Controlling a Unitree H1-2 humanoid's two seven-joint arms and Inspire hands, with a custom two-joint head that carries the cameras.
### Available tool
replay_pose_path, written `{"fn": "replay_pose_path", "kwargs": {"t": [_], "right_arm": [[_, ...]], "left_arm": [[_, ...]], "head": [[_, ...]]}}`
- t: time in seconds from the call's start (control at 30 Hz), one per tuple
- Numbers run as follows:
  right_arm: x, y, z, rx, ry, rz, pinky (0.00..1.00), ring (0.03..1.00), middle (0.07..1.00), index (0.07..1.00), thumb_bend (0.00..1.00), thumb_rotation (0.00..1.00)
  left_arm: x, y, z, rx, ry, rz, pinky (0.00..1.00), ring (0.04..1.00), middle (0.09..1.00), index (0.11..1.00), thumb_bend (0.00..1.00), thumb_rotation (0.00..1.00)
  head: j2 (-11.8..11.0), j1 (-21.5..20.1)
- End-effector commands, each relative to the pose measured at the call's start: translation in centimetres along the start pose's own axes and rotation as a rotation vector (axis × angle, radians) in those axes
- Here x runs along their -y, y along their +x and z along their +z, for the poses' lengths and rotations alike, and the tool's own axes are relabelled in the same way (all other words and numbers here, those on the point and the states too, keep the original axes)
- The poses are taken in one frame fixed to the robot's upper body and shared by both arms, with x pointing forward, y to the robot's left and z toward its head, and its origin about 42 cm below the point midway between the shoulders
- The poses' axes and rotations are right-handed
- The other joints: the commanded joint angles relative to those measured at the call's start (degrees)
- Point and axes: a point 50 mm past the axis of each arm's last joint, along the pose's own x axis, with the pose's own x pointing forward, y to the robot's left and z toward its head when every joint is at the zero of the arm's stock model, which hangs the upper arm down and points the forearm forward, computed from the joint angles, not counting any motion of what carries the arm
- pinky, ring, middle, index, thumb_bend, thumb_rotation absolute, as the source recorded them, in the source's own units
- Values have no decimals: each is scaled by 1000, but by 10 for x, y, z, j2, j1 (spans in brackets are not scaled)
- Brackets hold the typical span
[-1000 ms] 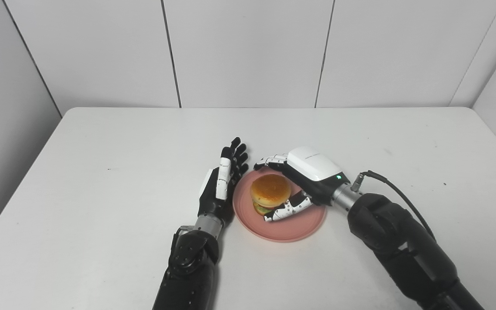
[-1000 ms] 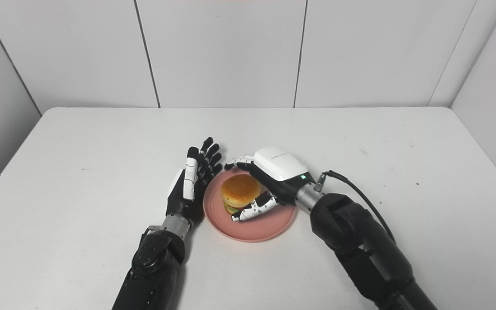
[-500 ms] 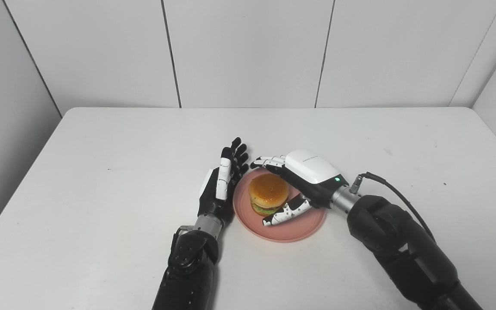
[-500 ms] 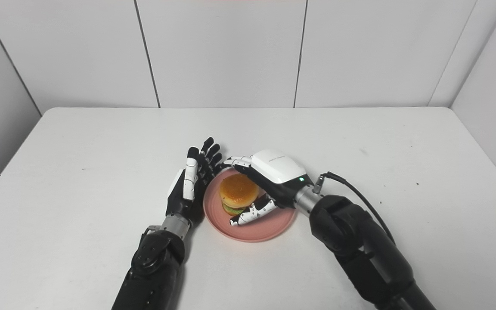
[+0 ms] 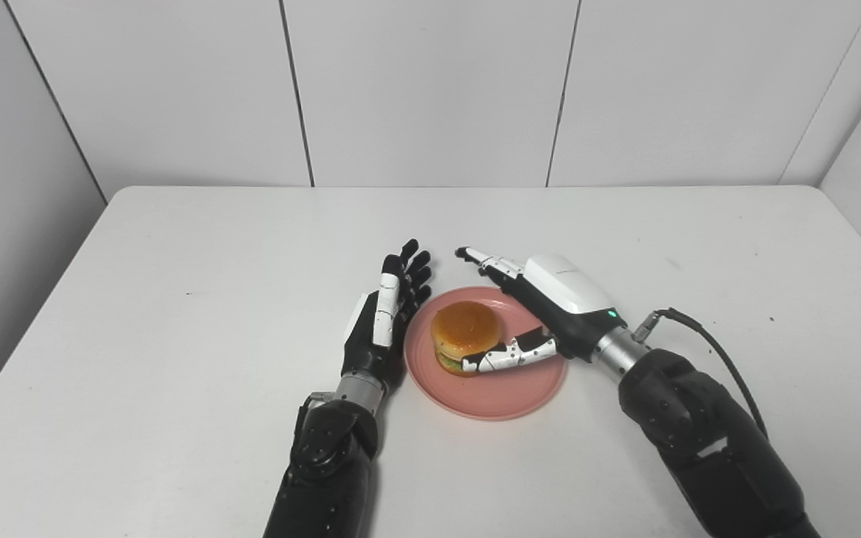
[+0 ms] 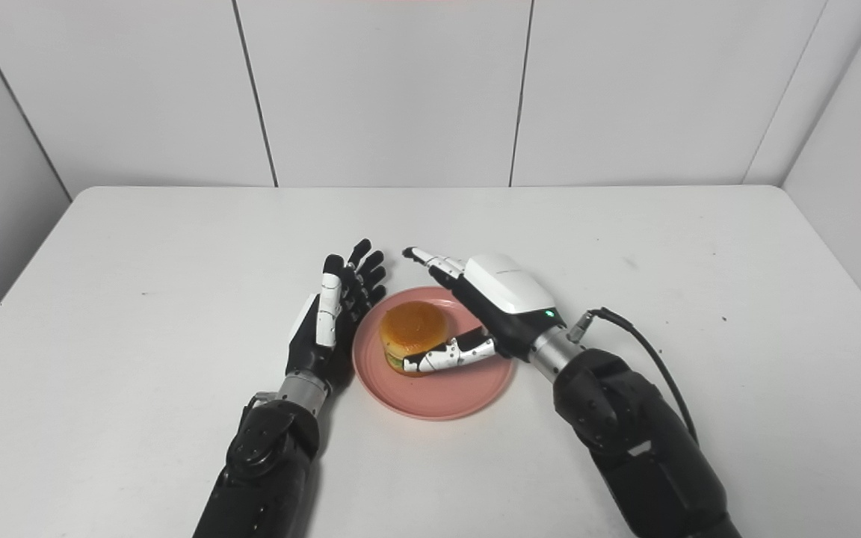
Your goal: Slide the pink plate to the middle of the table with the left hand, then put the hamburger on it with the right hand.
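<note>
The pink plate (image 5: 501, 385) lies near the middle of the white table. On its left half stands the hamburger (image 5: 464, 332), upright, with a golden bun. My right hand (image 5: 550, 306) is open just right of the burger: its fingers reach past the plate's far rim, and the thumb lies along the burger's near side, close to it or touching. My left hand (image 5: 382, 321) stands open on edge with fingers straight, against the plate's left rim.
The white table (image 5: 176, 299) runs to white wall panels at the back and sides. A black cable (image 5: 707, 351) loops off my right wrist. Both forearms come in from the front edge.
My right hand has opened off the hamburger: its fingers straightened and the hand drew back to the right. The burger now sits on the plate. The left hand has not moved.
</note>
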Motion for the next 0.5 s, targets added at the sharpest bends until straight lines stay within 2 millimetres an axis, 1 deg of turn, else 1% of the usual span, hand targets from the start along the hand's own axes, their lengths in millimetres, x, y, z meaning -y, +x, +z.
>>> {"fn": "replay_pose_path", "kwargs": {"t": [0.0, 0.03, 0.07, 0.1, 0.13, 0.17, 0.23, 0.3, 0.37, 0.4, 0.47], "right_arm": [[20, 5, 19, 68, 88, -158, 697, 885, 963, 970, 670, 639], [22, 3, 21, 65, 150, -211, 720, 885, 966, 973, 650, 637], [23, 1, 22, 65, 207, -258, 750, 887, 963, 970, 626, 613], [23, -1, 22, 65, 254, -295, 776, 891, 966, 970, 615, 626], [24, -2, 22, 63, 281, -321, 793, 898, 975, 977, 606, 656], [24, -3, 22, 59, 298, -340, 812, 910, 989, 991, 606, 733], [25, -6, 21, 45, 322, -370, 820, 914, 991, 997, 599, 787], [26, -8, 17, 27, 349, -393, 832, 911, 989, 1000, 580, 816], [26, -10, 11, 1, 377, -413, 831, 904, 983, 1000, 554, 820], [26, -11, 8, -10, 386, -420, 842, 907, 982, 1000, 551, 815], [24, -13, 3, -35, 395, -423, 860, 911, 978, 1000, 541, 817]], "left_arm": [[0, 4, 10, 32, 5, 13, 991, 983, 967, 954, 802, 1000], [0, 4, 10, 30, 7, 25, 996, 983, 967, 951, 816, 1000], [-1, 3, 10, 32, 13, 35, 999, 980, 963, 943, 832, 1000], [-1, 3, 10, 33, 16, 45, 1000, 978, 960, 939, 841, 1000], [-2, 3, 11, 35, 21, 50, 1000, 976, 956, 934, 847, 1000], [-2, 2, 11, 36, 26, 55, 1000, 979, 957, 933, 855, 1000], [-3, 2, 12, 39, 32, 58, 1000, 983, 961, 936, 862, 1000], [-4, 1, 12, 50, 36, 61, 1000, 988, 966, 942, 863, 1000], [-6, -1, 13, 86, 48, 69, 1000, 992, 971, 946, 850, 1000], [-7, -2, 13, 107, 55, 73, 1000, 983, 965, 946, 807, 1000], [-10, -4, 14, 140, 81, 84, 1000, 978, 962, 946, 779, 1000]], "head": [[0, 0], [0, -1], [0, -1], [-1, -1], [-1, -1], [-1, -1], [-2, 0], [-3, -1], [-4, -2], [-4, -2], [-5, -3]]}}
